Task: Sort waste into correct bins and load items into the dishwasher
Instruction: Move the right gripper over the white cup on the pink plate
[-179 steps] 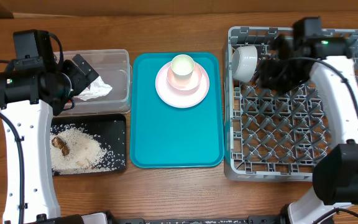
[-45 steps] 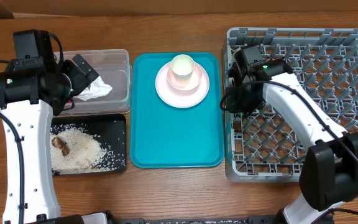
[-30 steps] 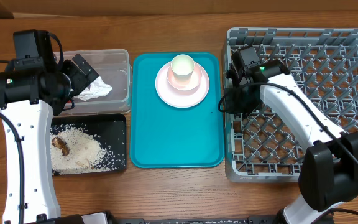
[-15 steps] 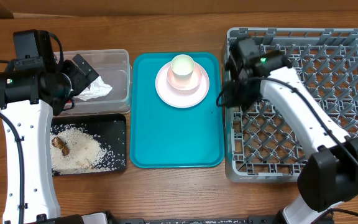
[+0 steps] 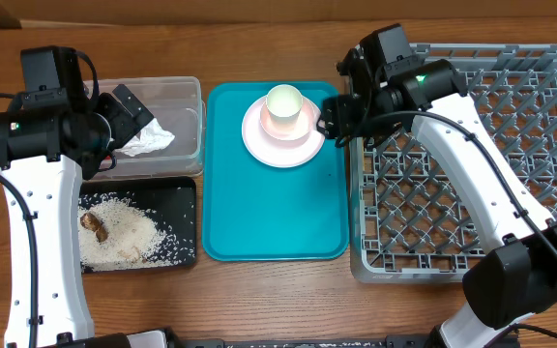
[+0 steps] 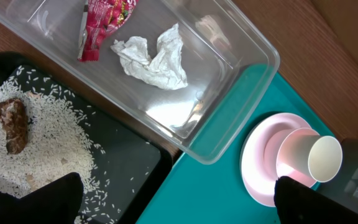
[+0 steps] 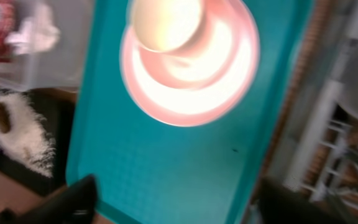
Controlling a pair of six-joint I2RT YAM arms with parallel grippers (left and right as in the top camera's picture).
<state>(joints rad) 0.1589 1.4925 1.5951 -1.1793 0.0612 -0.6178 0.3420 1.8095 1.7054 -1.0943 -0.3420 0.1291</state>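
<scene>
A pale-pink plate (image 5: 301,147) lies at the far end of the teal tray, with a pink bowl (image 6: 289,163) and a pale cup (image 5: 283,102) stacked on it. My right gripper (image 5: 339,111) hovers open between the plate and the grey dish rack (image 5: 472,193); in the blurred right wrist view its fingers (image 7: 79,199) straddle bare tray. The left gripper (image 5: 129,111) hangs open over the clear tub (image 5: 187,87), which holds the red wrapper (image 6: 104,25) and the napkin (image 6: 154,56). Rice (image 5: 124,237) and a brown lump (image 5: 93,224) lie in the black tray (image 5: 187,193). The grey-white bowl is hidden.
The teal tray (image 5: 274,213) fills the middle of the wooden table, between the two bins on the left and the rack on the right. The rack's upright pegs stand close beside my right arm.
My right gripper has opened wide and swung from the rack's left edge up and left towards the plate. The left arm has not moved.
</scene>
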